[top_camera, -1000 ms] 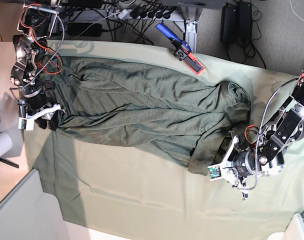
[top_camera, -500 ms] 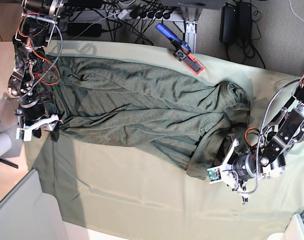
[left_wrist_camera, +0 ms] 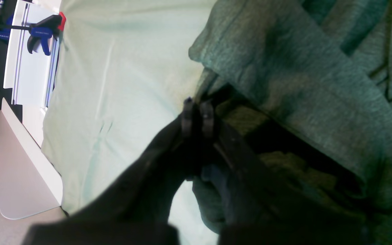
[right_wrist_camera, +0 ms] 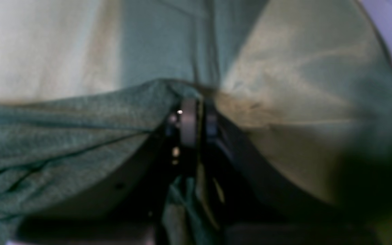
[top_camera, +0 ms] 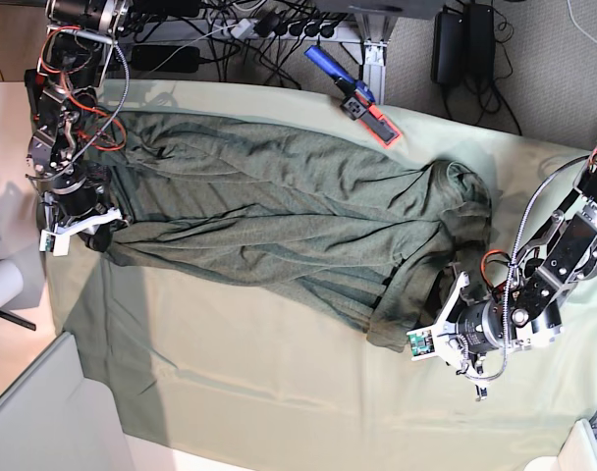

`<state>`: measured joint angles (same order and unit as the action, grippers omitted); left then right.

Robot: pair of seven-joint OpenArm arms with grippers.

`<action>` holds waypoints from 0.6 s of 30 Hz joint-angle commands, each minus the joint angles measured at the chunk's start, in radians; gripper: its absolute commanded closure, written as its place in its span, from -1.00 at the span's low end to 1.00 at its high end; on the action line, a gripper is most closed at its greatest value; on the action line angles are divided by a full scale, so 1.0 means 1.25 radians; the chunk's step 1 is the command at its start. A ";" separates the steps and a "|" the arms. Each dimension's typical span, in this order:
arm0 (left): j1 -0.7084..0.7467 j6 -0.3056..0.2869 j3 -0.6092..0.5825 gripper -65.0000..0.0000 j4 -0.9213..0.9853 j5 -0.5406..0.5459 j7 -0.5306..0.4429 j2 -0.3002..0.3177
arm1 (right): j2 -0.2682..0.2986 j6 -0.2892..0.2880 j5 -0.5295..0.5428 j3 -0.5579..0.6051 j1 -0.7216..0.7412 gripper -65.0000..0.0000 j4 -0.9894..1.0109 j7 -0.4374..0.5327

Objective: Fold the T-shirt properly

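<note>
The dark olive-green T-shirt (top_camera: 279,211) lies spread sideways across the pale sage sheet (top_camera: 279,383), with folds bunched at its right end. My left gripper (top_camera: 431,319), on the right of the base view, is shut on the shirt's lower right edge; in the left wrist view its closed fingertips (left_wrist_camera: 197,114) pinch fabric of the shirt (left_wrist_camera: 301,78). My right gripper (top_camera: 100,231), on the left of the base view, is shut on the shirt's left hem; in the right wrist view its fingers (right_wrist_camera: 189,119) clamp the shirt's edge (right_wrist_camera: 63,129).
A blue and red clamp (top_camera: 352,96) sits at the sheet's far edge and another (left_wrist_camera: 43,34) shows in the left wrist view. Cables and power strips (top_camera: 269,25) lie behind the table. A pale grey panel (top_camera: 43,412) is at the lower left.
My right gripper has moved toward the table's far side, closing on the shirt's left hem. My left gripper has stayed near the shirt's lower right corner, shifting only slightly.
</note>
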<state>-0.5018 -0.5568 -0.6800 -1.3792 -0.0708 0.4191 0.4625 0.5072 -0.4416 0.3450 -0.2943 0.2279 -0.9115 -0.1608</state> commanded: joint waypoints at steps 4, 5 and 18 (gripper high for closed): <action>-0.033 0.018 0.007 1.00 -0.014 -0.001 -0.009 0.005 | 0.020 -0.001 0.008 -0.004 0.024 1.00 -0.028 0.027; -0.036 0.023 0.007 1.00 -0.014 -0.001 -0.009 0.005 | 0.020 -0.001 0.008 -0.004 0.024 1.00 -0.036 0.027; -0.019 0.105 0.007 1.00 -0.189 -0.016 0.042 0.090 | 0.024 -0.001 -0.028 -0.018 -0.020 1.00 -0.216 -0.002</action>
<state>-0.4973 -0.4458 -0.6815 -1.6005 -0.0834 0.4789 0.5671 0.5148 -0.4419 0.2981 -0.3080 0.1856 -1.1633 -0.1894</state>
